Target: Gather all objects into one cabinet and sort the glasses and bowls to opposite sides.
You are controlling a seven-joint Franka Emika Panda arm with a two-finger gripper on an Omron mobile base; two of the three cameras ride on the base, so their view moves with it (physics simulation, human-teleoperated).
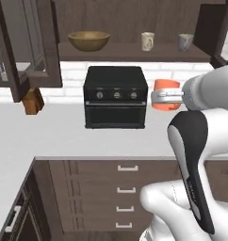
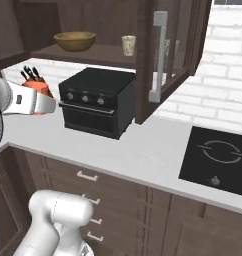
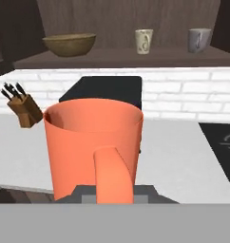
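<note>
Black toaster oven (image 1: 115, 96) on the white counter (image 1: 64, 132) (knife block (image 3: 24, 110) at its left), cooktop (image 2: 218, 159) farther right

Cabinet shelf (image 1: 130, 52) bearing wooden bowl (image 1: 89, 41), cream mug (image 1: 147, 41), grey mug (image 1: 184, 42)

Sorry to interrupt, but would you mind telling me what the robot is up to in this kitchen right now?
The arm's gripper is shut on the orange mug, holding it in the air above the counter, to the right of the black toaster oven. On the open cabinet shelf above, the wooden bowl sits at the left end, with the cream mug and grey mug further right. The orange mug is the one item not yet on the shelf.
</note>
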